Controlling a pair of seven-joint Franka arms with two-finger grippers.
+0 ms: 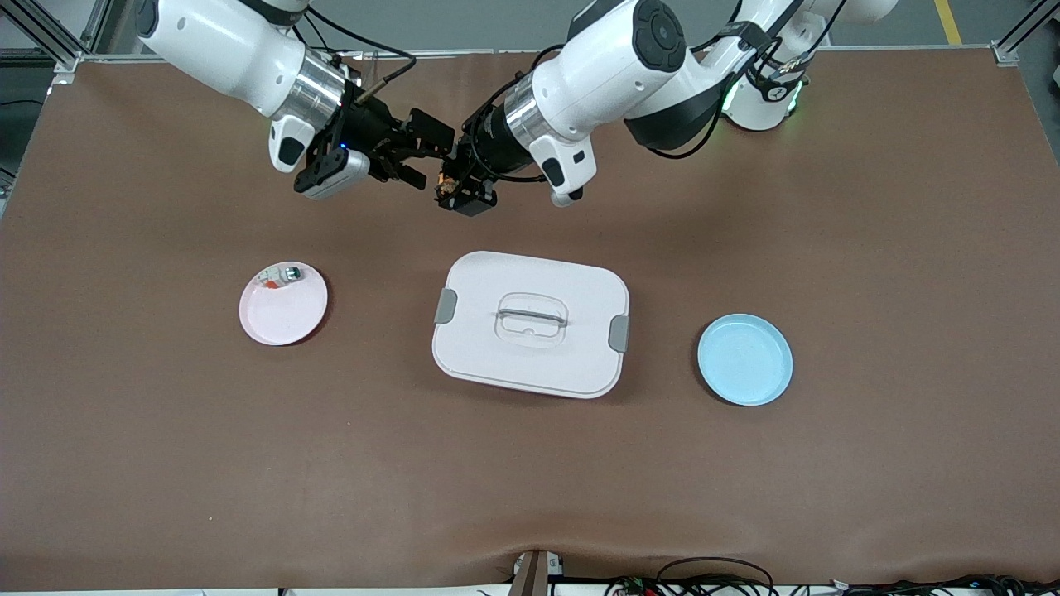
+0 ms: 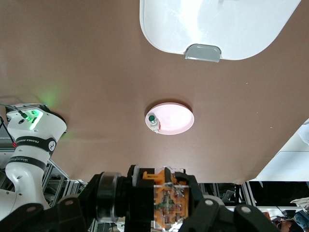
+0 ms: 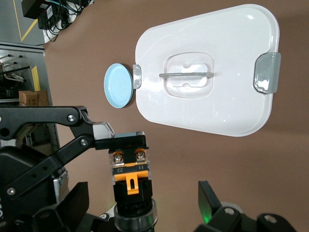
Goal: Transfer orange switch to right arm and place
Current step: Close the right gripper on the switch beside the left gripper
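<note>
Nearest you on the desk (image 1: 869, 463) sit the blue plate (image 1: 744, 359), the lidded white box (image 1: 530, 324) and the pink plate (image 1: 282, 308), which carries a whitish part (image 1: 280, 276) with a green end. Above the bare desk farther up, the left tool (image 1: 454, 184) is clamped on the orange switch (image 3: 131, 178), a tiny black block with an orange clip and 2 screw terminals. The right tool (image 1: 416, 157) stands with its fingers apart around the switch, not yet gripping. Watch the handover: if you let the left tool release before the right one closes squarely, the switch will likely drop or twist.
</note>
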